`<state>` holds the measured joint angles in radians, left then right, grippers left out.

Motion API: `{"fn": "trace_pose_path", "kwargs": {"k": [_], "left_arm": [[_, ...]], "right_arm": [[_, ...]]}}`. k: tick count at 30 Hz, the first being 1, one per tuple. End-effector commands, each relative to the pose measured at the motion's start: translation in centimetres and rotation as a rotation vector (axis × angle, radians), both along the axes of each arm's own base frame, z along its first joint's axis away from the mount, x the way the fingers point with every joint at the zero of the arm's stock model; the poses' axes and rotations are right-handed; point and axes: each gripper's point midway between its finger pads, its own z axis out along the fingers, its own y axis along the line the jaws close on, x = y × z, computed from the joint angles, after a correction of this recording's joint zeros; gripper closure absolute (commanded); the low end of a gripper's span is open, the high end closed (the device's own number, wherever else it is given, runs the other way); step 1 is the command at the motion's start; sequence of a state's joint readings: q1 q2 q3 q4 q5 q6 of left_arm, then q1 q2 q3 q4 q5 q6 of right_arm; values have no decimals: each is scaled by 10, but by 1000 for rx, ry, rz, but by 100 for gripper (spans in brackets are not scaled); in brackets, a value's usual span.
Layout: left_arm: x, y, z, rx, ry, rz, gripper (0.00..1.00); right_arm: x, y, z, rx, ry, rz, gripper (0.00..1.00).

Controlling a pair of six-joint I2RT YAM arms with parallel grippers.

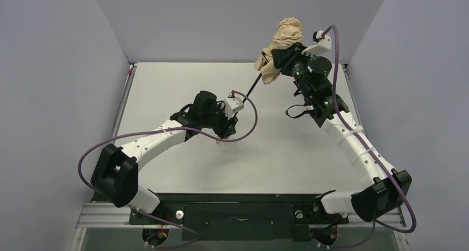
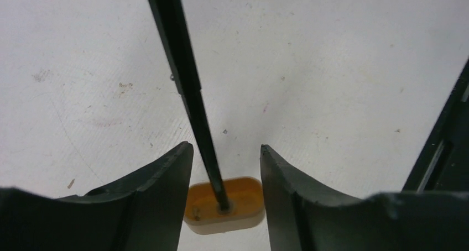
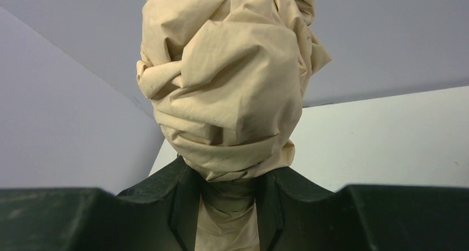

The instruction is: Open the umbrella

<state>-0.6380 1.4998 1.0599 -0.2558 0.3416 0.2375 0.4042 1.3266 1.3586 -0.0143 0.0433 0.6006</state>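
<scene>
- The umbrella [image 1: 283,43] is held in the air above the far right of the table [image 1: 182,85], its canopy bundled; the right gripper [image 3: 228,169] is clenched on the fabric neck
- Its shaft [image 1: 251,88] slants down-left to the handle [image 2: 238,201], which sits at the jaws of the left gripper [image 2: 226,148]
- Whether those jaws reach the handle and press on it I cannot tell
- The long axis runs from gripper to gripper, so opening likely means sliding along the shaft

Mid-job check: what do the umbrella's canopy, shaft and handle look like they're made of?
The umbrella canopy looks like tan woven cloth, matte, going by its fine weave and soft crumpled folds. The shaft is thin, black, straight and faintly glossy: likely painted metal, though the look leaves that open. The handle is an orange-tan, smooth, rounded oblong, probably moulded plastic.
</scene>
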Motion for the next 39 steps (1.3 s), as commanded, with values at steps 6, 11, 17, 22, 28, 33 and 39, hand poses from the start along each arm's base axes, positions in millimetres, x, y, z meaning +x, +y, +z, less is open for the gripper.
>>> {"fn": "trace_pose_path", "kwargs": {"k": [6,11,17,22,28,33,39], "left_arm": [[12,-18,177,-512,-177,-52,26],[36,-2,248,-679,-185,49,12],[32,-12,287,-766,-162,-35,2],[30,-22,294,-819,-115,-57,3],[40,-29,292,-799,-158,-25,3],[34,-44,284,-681,-284,-40,23],[37,-37,280,-683,-278,-33,76]], "right_arm": [[-35,19,77,33,-301,151,100],[-50,35,78,48,-324,272,100],[-72,60,86,63,-367,431,100],[-84,74,93,70,-391,503,100],[-106,94,104,29,-449,552,100],[-105,100,103,31,-424,518,100],[-97,94,105,-4,-425,458,100]]}}
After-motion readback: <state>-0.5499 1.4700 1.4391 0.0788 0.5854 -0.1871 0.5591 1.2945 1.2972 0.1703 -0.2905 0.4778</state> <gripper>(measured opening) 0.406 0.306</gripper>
